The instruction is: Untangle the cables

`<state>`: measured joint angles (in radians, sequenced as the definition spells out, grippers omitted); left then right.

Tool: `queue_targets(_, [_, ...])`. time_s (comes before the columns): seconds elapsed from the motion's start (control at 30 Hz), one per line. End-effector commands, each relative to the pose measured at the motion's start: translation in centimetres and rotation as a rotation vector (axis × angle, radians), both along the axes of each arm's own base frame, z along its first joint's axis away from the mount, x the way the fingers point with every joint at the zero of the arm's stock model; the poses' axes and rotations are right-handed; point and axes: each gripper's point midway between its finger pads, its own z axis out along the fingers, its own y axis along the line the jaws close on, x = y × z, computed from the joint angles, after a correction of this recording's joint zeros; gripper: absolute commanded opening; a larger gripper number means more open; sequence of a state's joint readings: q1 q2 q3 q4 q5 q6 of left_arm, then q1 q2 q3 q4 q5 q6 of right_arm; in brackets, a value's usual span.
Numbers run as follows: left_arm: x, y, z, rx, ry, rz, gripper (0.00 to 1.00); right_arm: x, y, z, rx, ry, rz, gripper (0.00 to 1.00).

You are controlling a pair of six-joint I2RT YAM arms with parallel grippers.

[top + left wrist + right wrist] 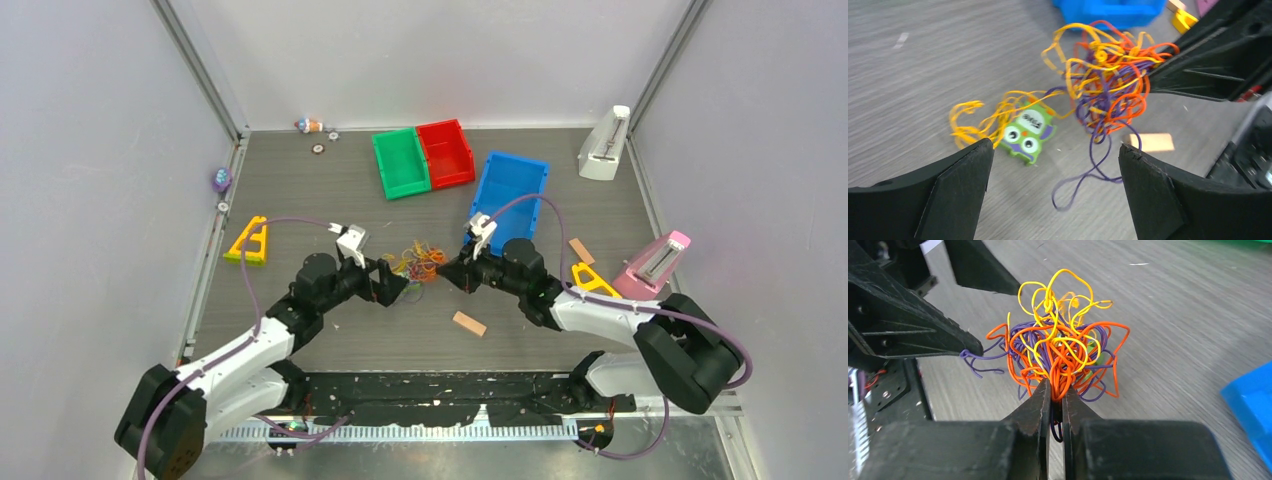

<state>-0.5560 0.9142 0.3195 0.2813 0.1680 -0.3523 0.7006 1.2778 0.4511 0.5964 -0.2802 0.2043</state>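
Right end effector (1056, 390): pinching cables (1063, 347) tight.
Left end effector (1055, 146): gaping, gripping nothing.
Risk: knot tightening if pulled whole; yellow strands snagging owl toy (1026, 131).

The cables (1058, 350) form one dense knot of thin orange, yellow and purple wires at mid-table, some strands pinched between the right gripper's (1055, 390) closed fingertips; loose yellow loops trail sideways, one purple loop hangs below
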Motion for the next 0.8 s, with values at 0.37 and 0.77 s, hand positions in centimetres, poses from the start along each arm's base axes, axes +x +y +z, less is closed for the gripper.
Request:
queue_targets(0.37, [-1.5, -6.5, 2.3, -0.111, 0.039, -0.348, 0.09, -4.1, 4.8, 4.1, 0.121, -0.079, 0.352, 0.18])
queue_targets(0.77, [-3.2, -6.5, 4.1, -0.165, -0.053, -0.418, 0.00, -1.3, 3.0, 3.8, 0.081, -0.110, 0.146, 0.67])
